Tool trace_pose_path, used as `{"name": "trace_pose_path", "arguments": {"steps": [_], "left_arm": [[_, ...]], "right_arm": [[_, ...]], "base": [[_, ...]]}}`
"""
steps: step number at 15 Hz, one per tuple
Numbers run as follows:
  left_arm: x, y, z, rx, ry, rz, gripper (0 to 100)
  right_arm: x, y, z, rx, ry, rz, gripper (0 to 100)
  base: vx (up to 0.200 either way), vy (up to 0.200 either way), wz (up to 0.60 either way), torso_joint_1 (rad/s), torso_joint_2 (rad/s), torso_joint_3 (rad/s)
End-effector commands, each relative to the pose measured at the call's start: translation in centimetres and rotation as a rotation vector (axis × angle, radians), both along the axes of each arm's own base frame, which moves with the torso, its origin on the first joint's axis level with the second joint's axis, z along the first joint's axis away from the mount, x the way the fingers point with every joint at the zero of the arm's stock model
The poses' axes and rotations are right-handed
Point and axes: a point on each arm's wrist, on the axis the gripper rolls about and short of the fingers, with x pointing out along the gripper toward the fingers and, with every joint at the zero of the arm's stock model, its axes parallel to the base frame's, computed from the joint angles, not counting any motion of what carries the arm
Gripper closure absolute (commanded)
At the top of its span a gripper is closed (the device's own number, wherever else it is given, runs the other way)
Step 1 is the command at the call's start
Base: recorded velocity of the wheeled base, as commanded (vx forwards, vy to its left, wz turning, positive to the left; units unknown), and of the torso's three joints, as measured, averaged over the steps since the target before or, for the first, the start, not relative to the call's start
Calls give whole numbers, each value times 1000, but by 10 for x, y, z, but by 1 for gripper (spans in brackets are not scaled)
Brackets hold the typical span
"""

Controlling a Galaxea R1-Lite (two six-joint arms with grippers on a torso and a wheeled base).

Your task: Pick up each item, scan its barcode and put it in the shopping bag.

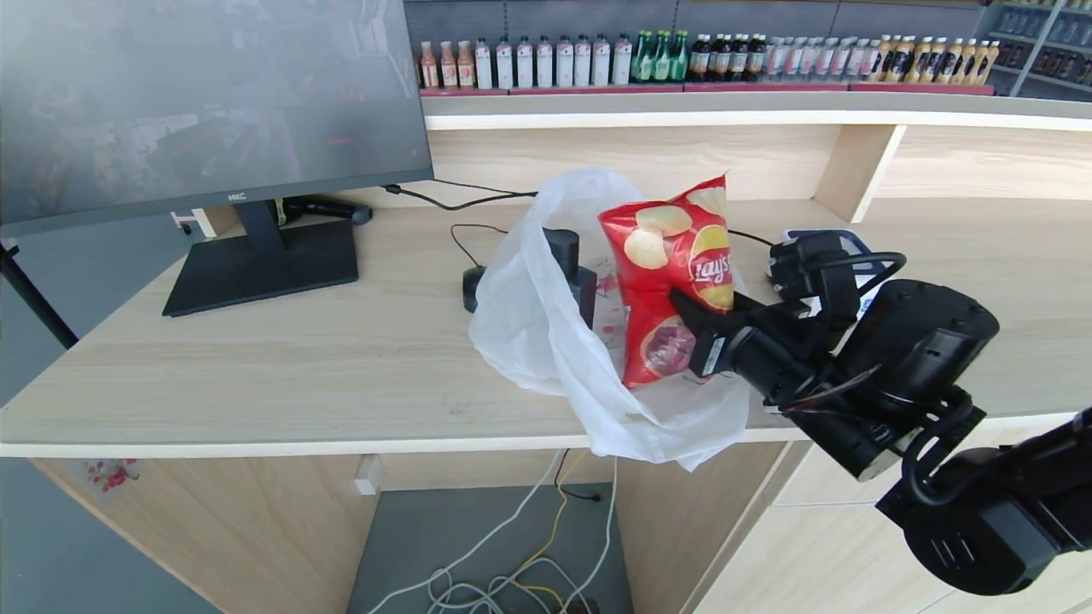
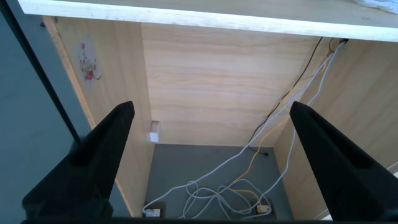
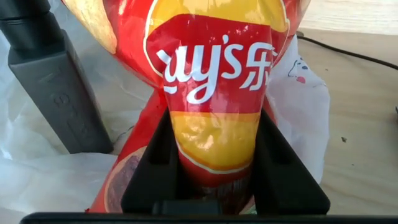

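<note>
Bagging looks to be the step in hand: the right gripper (image 1: 685, 331) clamps the red potato chip packet (image 1: 670, 256) upright in the mouth of the white shopping bag (image 1: 529, 333). The next move probably calls for lowering it deeper into the bag, then releasing. The left gripper (image 2: 211, 111) hangs wide, below the bag.

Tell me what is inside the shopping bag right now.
The red chip bag, held by the right gripper, stands in the open shopping bag; a dark upright device seems inside too. White folds hide the bottom.
</note>
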Motion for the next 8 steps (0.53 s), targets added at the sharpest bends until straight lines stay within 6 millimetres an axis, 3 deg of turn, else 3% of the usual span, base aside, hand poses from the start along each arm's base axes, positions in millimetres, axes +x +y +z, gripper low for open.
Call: {"name": "trace_pose_path", "arguments": {"steps": [1,4,8], "left_arm": [[0,0,0,0,0,0,0],[0,0,0,0,0,0,0],[0,0,0,0,0,0,0]], "right_arm": [[5,3,5,-7,-5,7,100],[11,8,15,-14,-10,9,100],[12,9,13,-41,15,8,100]], "base": [[0,0,0,0,0,0],[0,0,0,0,0,0],[0,0,0,0,0,0]]}}
